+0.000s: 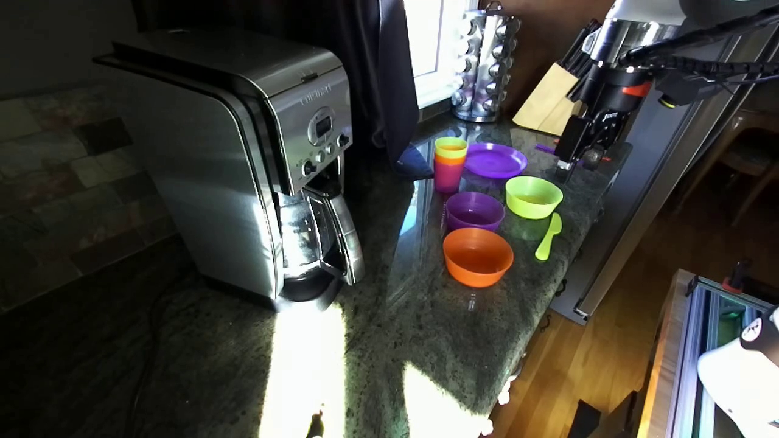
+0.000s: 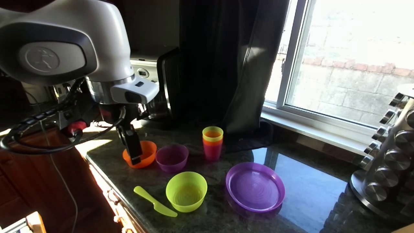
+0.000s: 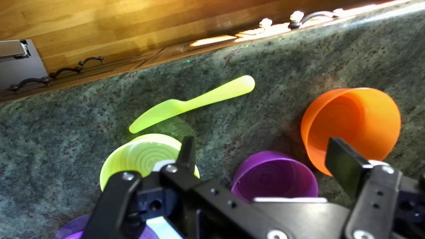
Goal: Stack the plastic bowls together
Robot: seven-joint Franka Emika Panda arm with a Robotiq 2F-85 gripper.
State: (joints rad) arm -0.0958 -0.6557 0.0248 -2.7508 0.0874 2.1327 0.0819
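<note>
Gripper (image 3: 261,146) hangs over the counter (image 3: 265,122), jaws parted wide. On it we log orange bowl (image 3: 345,116) just beside purple bowl (image 3: 272,176) and lime-green bowl (image 3: 134,159) near the purple, all upright, each standing separately; lime-green knife (image 3: 190,105) lies alongside.

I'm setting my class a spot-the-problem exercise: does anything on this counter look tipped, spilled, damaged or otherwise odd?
Nothing stands out. The orange bowl, purple bowl and lime-green bowl sit upright and unstacked, the lime-green knife lies flat on the counter, and no spill or damage shows.
</note>
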